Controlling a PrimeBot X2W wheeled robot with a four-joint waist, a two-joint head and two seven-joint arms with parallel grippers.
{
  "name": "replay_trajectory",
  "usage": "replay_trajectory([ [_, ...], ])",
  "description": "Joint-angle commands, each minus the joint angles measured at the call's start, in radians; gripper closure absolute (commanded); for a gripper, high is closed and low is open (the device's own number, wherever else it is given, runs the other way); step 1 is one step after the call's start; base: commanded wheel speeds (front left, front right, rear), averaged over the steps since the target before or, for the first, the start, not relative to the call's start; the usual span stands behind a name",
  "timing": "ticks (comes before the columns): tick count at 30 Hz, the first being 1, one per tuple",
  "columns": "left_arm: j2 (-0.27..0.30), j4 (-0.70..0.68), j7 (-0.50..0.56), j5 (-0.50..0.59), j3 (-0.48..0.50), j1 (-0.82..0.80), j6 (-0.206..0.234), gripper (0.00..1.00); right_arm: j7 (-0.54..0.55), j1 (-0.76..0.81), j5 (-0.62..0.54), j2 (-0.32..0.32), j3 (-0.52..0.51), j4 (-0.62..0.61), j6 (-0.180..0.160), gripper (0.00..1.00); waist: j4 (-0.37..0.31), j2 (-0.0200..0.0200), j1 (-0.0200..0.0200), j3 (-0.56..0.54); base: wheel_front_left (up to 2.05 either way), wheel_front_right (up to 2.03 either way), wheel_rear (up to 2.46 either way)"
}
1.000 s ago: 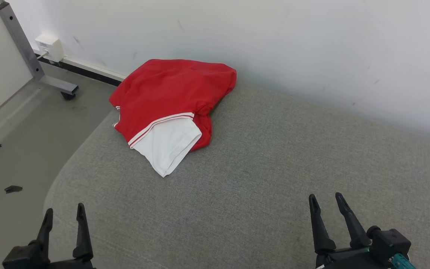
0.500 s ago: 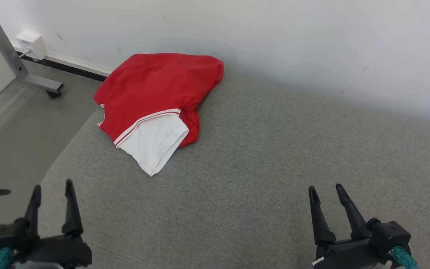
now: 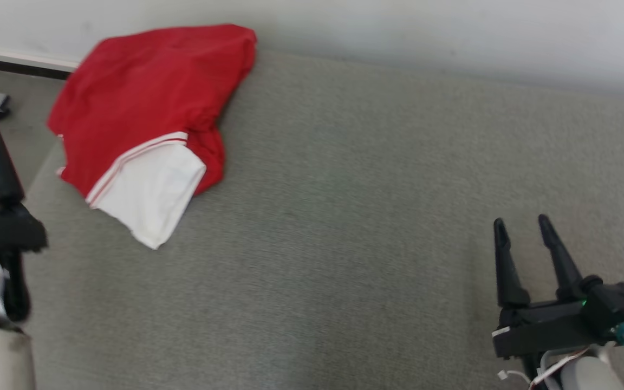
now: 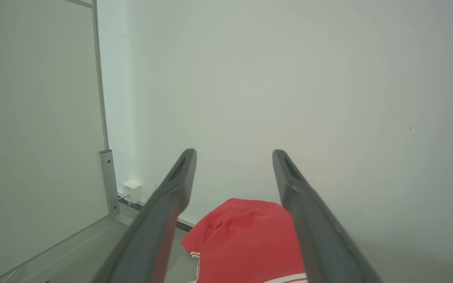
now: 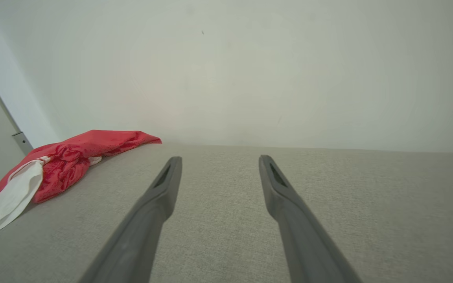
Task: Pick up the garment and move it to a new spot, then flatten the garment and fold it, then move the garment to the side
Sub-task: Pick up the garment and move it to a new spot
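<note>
Head: our view has swung; the garment (image 3: 138, 108) lies unmoved at the cushion's (image 3: 344, 216) far left corner. Right gripper (image 3: 521, 219) spread, empty.
Left wrist: left gripper (image 4: 233, 151) spread, empty, aimed over the garment.
Right wrist: garment well off left. Pick-up not begun.

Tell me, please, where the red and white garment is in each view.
Head view: garment, upper left, on the grey cushion.
Left wrist view: garment, bottom centre.
Right wrist view: garment, far left, mid height.
Shared landmark: the white wall behind it.
</note>
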Motion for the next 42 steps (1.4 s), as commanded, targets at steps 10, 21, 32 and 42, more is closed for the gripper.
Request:
replay_trajectory([
  [10,0.138,0.183,0.02,-0.031,0.01,-0.227,-0.023,0.0,-0.001,-0.006,-0.03,-0.029,-0.105,-0.072,-0.002,0.0,-0.191,-0.0001,-0.0001,0.213,0.0,0.0,0.0],
  [21,0.249,0.509,0.118,-0.083,-0.056,-0.327,-0.042,0.0,-0.001,-0.011,-0.04,-0.042,-0.135,-0.115,-0.002,0.0,-0.22,-0.0001,-0.0001,0.251,0.0,0.0,0.0],
  [32,0.279,0.64,0.251,-0.231,-0.244,-0.296,-0.04,0.0,-0.001,-0.017,-0.045,-0.045,-0.134,-0.12,-0.002,0.0,-0.232,-0.0001,-0.0001,0.253,0.0,0.0,0.0],
  [42,0.301,0.707,0.265,-0.345,-0.368,-0.289,-0.041,1.0,-0.001,-0.011,-0.05,-0.042,-0.131,-0.115,-0.002,0.0,-0.24,-0.0001,-0.0001,0.239,0.0,0.0,0.0],
])
